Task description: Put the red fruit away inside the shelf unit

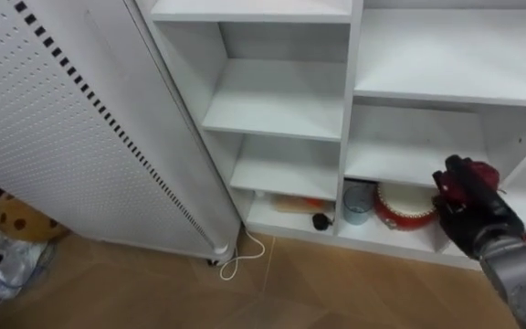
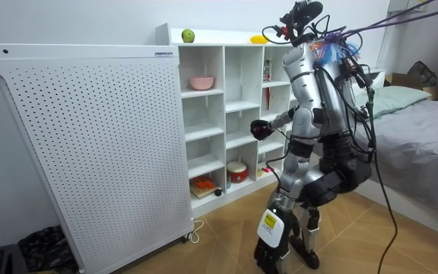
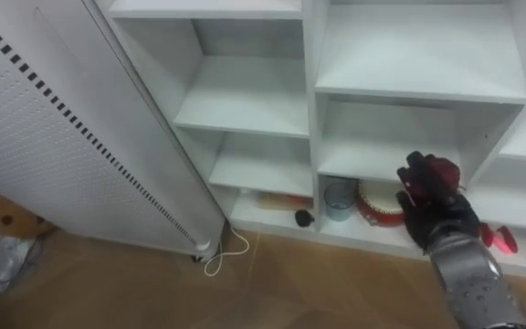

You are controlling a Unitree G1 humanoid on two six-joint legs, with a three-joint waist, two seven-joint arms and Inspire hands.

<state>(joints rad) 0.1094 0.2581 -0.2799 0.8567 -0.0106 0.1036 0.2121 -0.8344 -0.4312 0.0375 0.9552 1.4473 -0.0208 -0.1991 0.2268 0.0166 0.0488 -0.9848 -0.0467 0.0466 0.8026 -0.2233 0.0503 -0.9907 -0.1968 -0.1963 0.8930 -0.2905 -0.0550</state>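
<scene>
A dark red fruit [image 1: 483,174] sits in my right hand [image 1: 469,208], whose black fingers are curled round it. The hand is held in front of the white closet [image 1: 349,100], level with its second shelf from the bottom, right of the middle upright. In the room view I stand close before the closet with that hand [image 2: 262,130] raised at waist height towards the shelves. On the closet's top lie a green apple [image 2: 188,36] and a yellow fruit [image 2: 258,39].
The bottom shelf holds a red and white round pot [image 1: 405,206], a blue cup [image 1: 358,202], a small black thing [image 1: 320,221] and an orange packet [image 1: 290,203]. A pink bowl [image 2: 201,82] sits higher up. A white perforated panel [image 1: 62,137] stands left; a bed [image 2: 424,144] is behind me.
</scene>
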